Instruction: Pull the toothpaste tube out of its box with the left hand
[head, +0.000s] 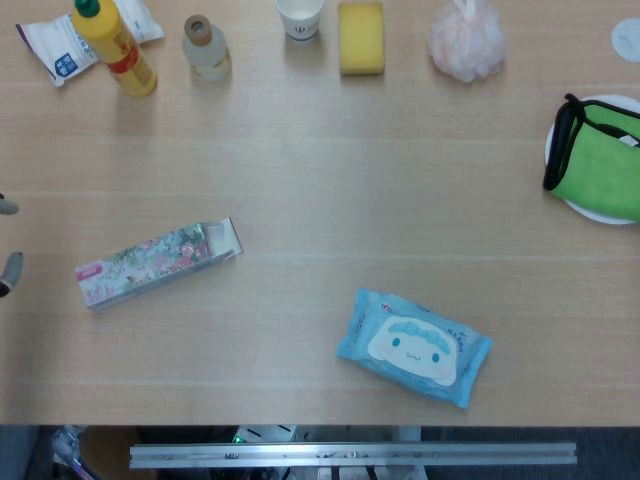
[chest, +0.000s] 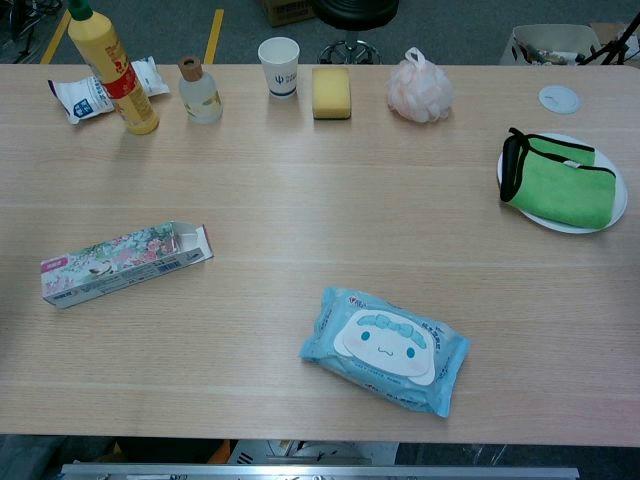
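**Toothpaste box waits, flap open, untouched**

At the far left edge of the head view, two grey tips may be fingers of the left robot hand (head: 8, 240), too little shows to tell its state; the right robot hand is out of sight. The floral toothpaste box (chest: 125, 262) lies flat on the table (chest: 320, 180), left of centre, open flap at its right end. The tube inside is hidden. Light, crushable card: pin the closed end, draw from the mouth. Its print is unreadable
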